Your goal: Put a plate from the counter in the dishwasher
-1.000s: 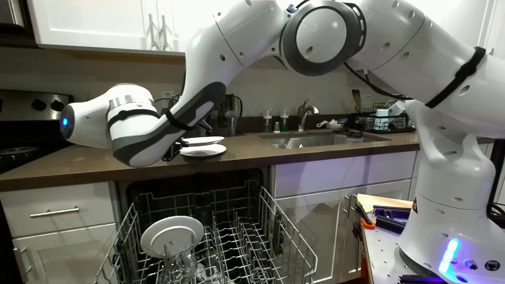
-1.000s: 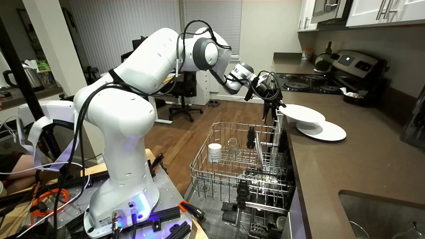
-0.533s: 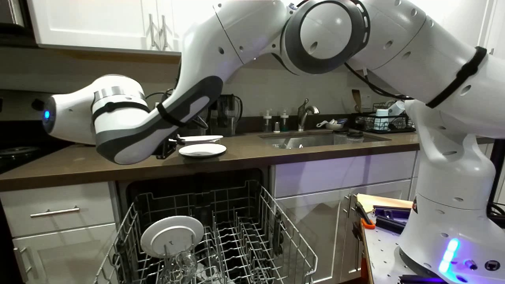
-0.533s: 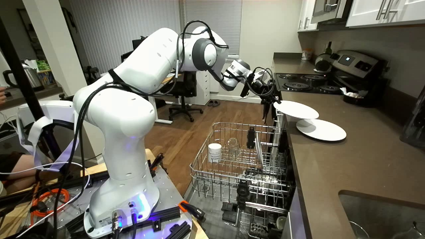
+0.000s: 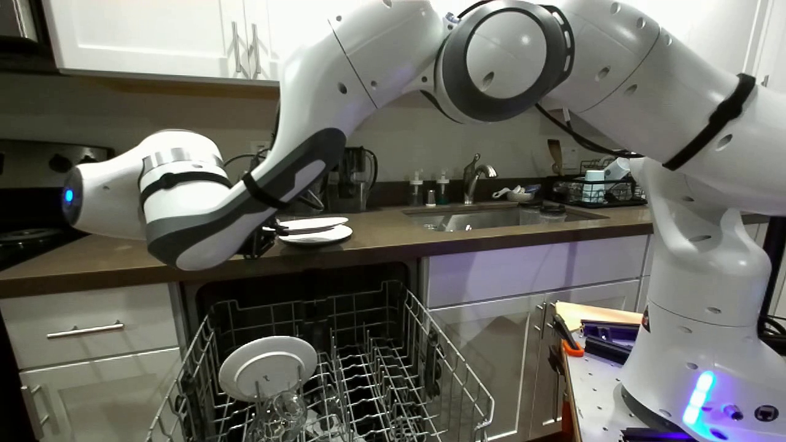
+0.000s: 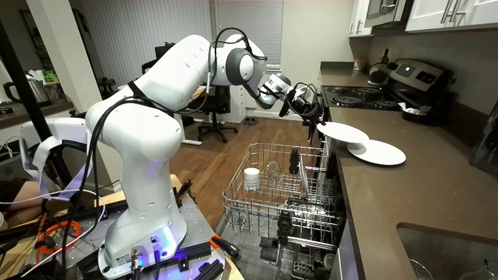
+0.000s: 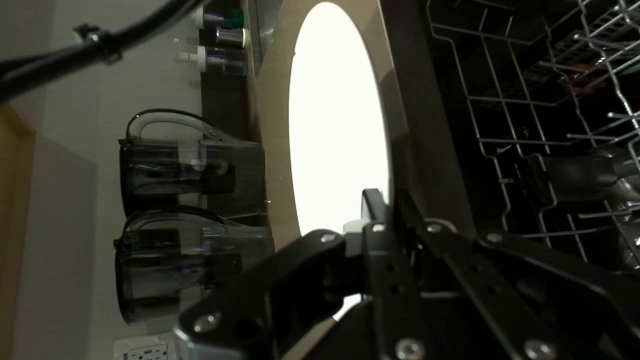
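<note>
And there it is: the black two-fingered gripper (image 7: 391, 206), jaws closed tight on the rim of the round, flat, plain white plate (image 6: 344, 132), which juts out almost level, higher than the grey metal wire dishwasher rack (image 5: 368, 362) and back from it, over the smooth dark brown countertop (image 6: 389, 198). That rack wants plates on edge, so expect a roll, then a drop! Since a second ago it's drifted rackward, covering less of the second round white plate (image 6: 379, 153), farther from the rack.
</note>
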`<move>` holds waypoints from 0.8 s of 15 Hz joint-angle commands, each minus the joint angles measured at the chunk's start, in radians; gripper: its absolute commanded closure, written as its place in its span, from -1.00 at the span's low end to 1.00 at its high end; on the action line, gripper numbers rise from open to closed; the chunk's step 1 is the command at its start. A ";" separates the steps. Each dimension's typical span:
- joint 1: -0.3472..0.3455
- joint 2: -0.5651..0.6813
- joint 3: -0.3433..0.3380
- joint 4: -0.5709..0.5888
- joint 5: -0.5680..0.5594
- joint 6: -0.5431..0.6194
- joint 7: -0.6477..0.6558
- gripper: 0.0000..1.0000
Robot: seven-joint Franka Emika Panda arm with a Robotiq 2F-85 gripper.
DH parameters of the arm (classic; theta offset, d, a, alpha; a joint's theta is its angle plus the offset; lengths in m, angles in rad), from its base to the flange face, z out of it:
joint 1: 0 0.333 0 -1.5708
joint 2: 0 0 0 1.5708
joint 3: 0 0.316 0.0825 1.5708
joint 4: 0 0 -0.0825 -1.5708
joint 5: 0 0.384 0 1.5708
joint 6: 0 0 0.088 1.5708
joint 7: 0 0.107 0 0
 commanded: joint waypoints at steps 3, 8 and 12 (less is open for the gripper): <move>0.037 0.031 -0.002 0.043 0.012 -0.133 0.043 0.85; 0.049 0.046 0.024 0.079 0.040 -0.194 0.038 0.85; 0.039 0.026 0.058 0.074 0.073 -0.156 0.026 0.85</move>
